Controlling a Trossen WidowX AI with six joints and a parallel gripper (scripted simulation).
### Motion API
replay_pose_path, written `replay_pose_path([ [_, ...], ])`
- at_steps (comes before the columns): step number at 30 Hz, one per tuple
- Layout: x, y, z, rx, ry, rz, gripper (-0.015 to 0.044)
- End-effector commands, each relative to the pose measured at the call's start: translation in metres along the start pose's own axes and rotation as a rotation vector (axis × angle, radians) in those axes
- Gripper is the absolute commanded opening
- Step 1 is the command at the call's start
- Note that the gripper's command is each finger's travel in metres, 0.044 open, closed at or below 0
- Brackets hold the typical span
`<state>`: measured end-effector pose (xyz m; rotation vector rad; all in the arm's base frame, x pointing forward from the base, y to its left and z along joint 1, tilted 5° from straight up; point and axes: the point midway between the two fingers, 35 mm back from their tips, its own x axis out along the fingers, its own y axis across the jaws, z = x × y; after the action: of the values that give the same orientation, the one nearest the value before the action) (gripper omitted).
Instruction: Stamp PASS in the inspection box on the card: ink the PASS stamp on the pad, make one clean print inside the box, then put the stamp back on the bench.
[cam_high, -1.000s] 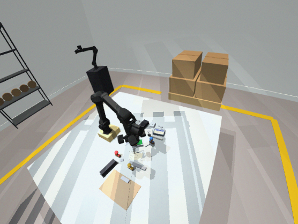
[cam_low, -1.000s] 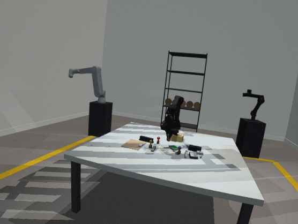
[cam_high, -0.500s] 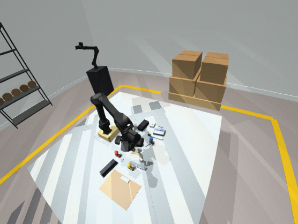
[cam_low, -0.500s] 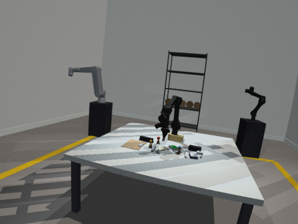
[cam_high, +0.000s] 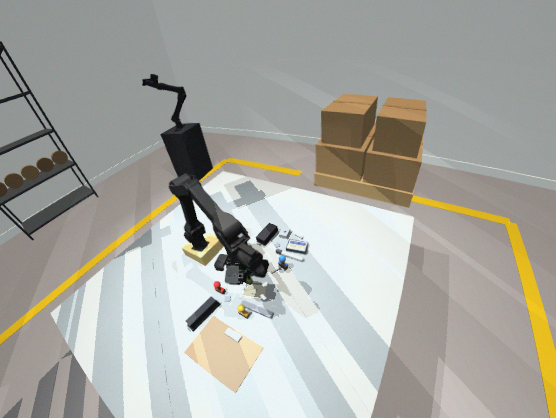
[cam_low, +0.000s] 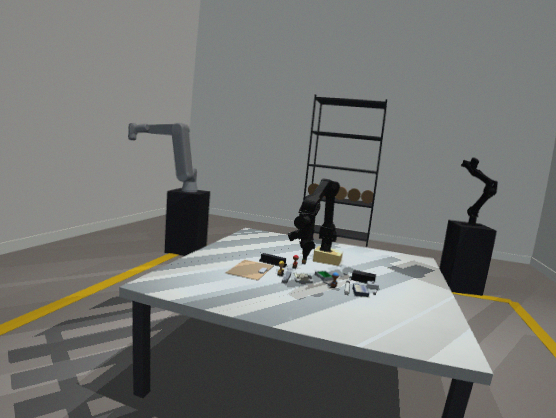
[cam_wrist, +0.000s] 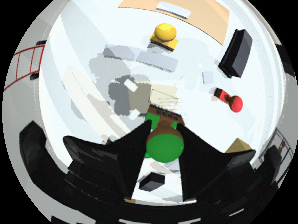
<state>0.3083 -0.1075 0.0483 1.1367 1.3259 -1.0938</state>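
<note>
Between the black fingers (cam_high: 245, 278) (cam_low: 304, 257), gripping the green-knobbed stamp (cam_high: 249, 281) (cam_low: 304, 261) (cam_wrist: 165, 145) by its wooden handle, probably to leave the printing face free below and keep the knob out of the way. Presumably holding the PASS stamp. Held over or near the cream card (cam_high: 250, 291) (cam_low: 302, 277) (cam_wrist: 165, 94) – cannot tell from here whether touching. Probably at the lining-up stage, so best kept square above the printed box before pressing straight down; likely to smear if twisted or dragged.

Farther out, seen in the exterior view lying open to the side, the green ink pad (cam_low: 325, 275), likely placed close to the card for a short trip between inking and printing. Cannot tell how well inked.

Around these on the counter (cam_high: 350, 280) (cam_low: 400, 320) (cam_wrist: 65, 65), set apart with knobs exposed for easy picking: the red-knobbed stamp (cam_high: 218, 286) (cam_low: 295, 258) (cam_wrist: 236, 103), the yellow-knobbed stamp (cam_high: 242, 309) (cam_low: 281, 264) (cam_wrist: 165, 32) and the blue-knobbed stamp (cam_high: 282, 259) (cam_low: 335, 275) – probably best left alone. Later, to be set back on the counter after one clean print.
</note>
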Motion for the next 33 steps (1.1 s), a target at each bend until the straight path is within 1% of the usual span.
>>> replay_pose_path([
  [1, 0.003, 0.0, 0.001, 0.006, -0.004, -0.002, 0.0],
  [33, 0.025, 0.001, 0.001, 0.006, -0.004, -0.003, 0.0],
])
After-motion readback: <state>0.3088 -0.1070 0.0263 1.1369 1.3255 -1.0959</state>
